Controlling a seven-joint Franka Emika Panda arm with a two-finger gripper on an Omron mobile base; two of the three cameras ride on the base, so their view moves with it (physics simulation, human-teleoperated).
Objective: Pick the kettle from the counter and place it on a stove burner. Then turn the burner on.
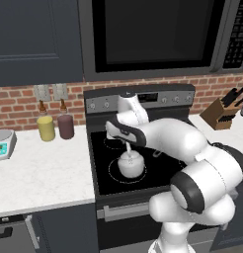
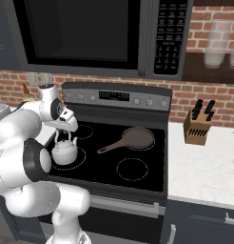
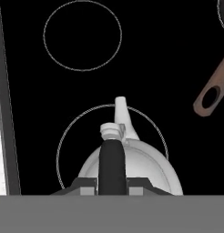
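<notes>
black cooktop [image 2: 152, 164] carries kettle [image 2: 64, 152] and skillet [image 2: 137, 138].

We look forward and down from behind the arm, once from its left, once from its right; both views share the black cooktop [image 1: 158, 173]. Our hand camera looks straight down, close over the kettle [image 3: 132, 166].

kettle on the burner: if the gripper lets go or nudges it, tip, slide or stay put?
Probably stays put: the kettle looks squat and wide-based, upright inside the burner ring. A nudge might slide it, since the cooktop looks smooth. The gripper holds only its thin handle, so it may swing if lifted.
</notes>
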